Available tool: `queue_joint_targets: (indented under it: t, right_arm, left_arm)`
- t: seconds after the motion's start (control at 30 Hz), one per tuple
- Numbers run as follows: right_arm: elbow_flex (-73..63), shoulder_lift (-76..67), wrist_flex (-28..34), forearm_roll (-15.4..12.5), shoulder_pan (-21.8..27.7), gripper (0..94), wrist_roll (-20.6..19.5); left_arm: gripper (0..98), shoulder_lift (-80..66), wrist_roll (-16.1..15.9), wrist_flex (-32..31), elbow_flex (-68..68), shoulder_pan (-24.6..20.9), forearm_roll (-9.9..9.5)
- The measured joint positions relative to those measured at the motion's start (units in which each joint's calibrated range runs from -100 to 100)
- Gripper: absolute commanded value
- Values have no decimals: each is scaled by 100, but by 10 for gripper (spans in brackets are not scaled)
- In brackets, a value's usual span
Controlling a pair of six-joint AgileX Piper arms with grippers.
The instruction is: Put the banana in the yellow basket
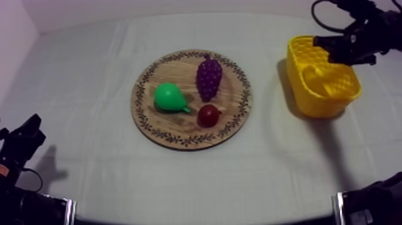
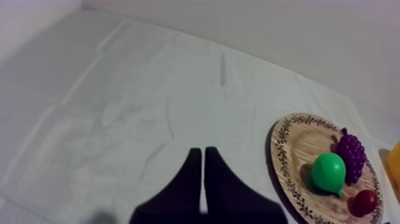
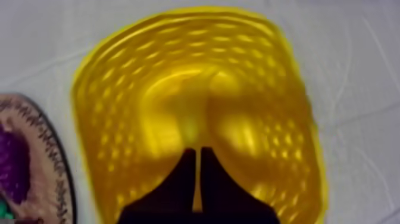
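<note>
From above, a single round wooden board with a patterned rim (image 1: 179, 140) is lying on the grey-white cloth (image 1: 78, 72). It is carrying three toy fruits: one green pear (image 1: 168, 97), one purple bunch of grapes (image 1: 209, 76) and one small red fruit (image 1: 208, 115). One yellow plastic basket (image 1: 323, 105) is standing well apart from the board. One pale yellow curved banana (image 1: 315, 78) is lying inside it, just below the right gripper (image 1: 335, 51), which is hovering over the basket's rim. The left gripper (image 1: 27, 134) is sitting far from the board and the basket.

From the left wrist, the black fingers (image 2: 193, 167) are lying pressed together as a narrow wedge with nothing between them. The board is lying well ahead of the tips and off to one side, again with the pear, the grapes and the red fruit. Past it, just an edge of the basket is peeking in.

From the right wrist, the fingers (image 3: 186, 167) are likewise closed on nothing, their tips pointing straight into the basket. A curved yellow form is arching on its floor just ahead of them, hard to separate from the basket's own yellow. The board's rim and the grapes are edging in beside the basket.
</note>
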Motion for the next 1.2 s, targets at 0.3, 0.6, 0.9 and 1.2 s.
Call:
queue_joint_targets:
  t: [0.3, 0.6, 0.9, 1.2]
  right_arm:
    - [979, -1947, -188, 24, -331, 6, -5]
    - [2864, -4444, -32, 114, 47, 6, 29]
    - [4192, -6958, 444, -425, 457, 6, 750]
    - [5194, -8171, -180, -719, 594, 6, 1027]
  left_arm:
    - [1, 0, 0, 0, 0, 0, 0]
    - [1, 0, 0, 0, 0, 0, 0]
    - [1, 0, 0, 0, 0, 0, 0]
    - [1, 0, 0, 0, 0, 0, 0]
